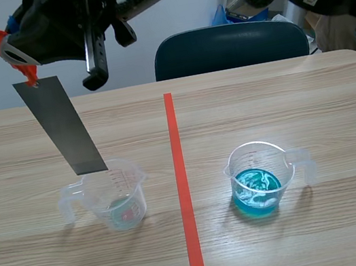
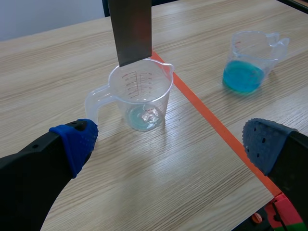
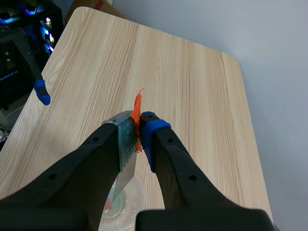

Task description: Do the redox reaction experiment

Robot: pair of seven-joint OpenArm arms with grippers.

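A grey metal strip [image 1: 61, 126] with orange tape at its top hangs tilted from my right gripper [image 1: 20, 61], which reaches across from the right and is shut on that tape. The strip's lower end [image 2: 131, 29] sits at the rim of the left clear measuring cup [image 1: 113, 196], which holds a little pale liquid [image 2: 143, 116]. A second clear cup [image 1: 258, 177] with blue liquid stands right of the tape line. My left gripper [image 2: 168, 144] is low near the table's front, open, with the left cup ahead of it.
A dark blue chair [image 1: 228, 45] stands behind the table's far edge. An orange-red tape line [image 1: 184, 194] runs down the middle between the two cups. One blue-padded finger of the left gripper [image 3: 42, 94] shows over the tabletop.
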